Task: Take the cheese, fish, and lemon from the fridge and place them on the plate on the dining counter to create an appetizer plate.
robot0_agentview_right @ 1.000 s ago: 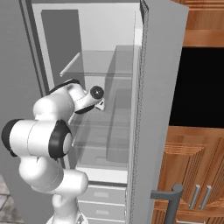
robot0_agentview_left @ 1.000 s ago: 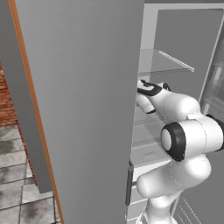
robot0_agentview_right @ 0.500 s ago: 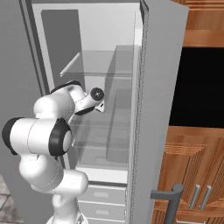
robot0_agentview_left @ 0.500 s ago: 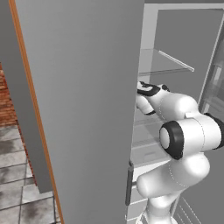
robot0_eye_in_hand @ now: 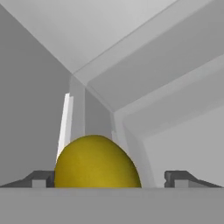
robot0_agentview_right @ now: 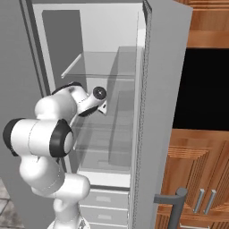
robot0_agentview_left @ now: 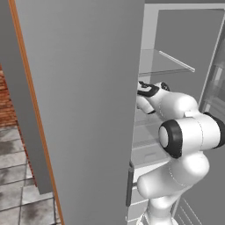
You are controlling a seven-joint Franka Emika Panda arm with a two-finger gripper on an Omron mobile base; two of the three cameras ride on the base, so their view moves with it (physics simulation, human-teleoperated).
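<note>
A brown wooden cabinet is seen at four o'clock in the right base view, with slim metal handles on its doors. Above it, at three o'clock, a black recess is set into the woodwork. In the left base view, a red brick wall is seen at nine o'clock, and grey floor tiles are laid at eight o'clock.

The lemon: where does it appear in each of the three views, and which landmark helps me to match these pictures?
Left base view: I cannot see the lemon; the arm reaches into the fridge behind the open door.
Right base view: I cannot see it here; the hand points into the fridge at mid height.
Hand view: the lemon sits at bottom centre, between the tips of the open gripper.
Shared landmark: the upper glass shelf in both base views.
</note>
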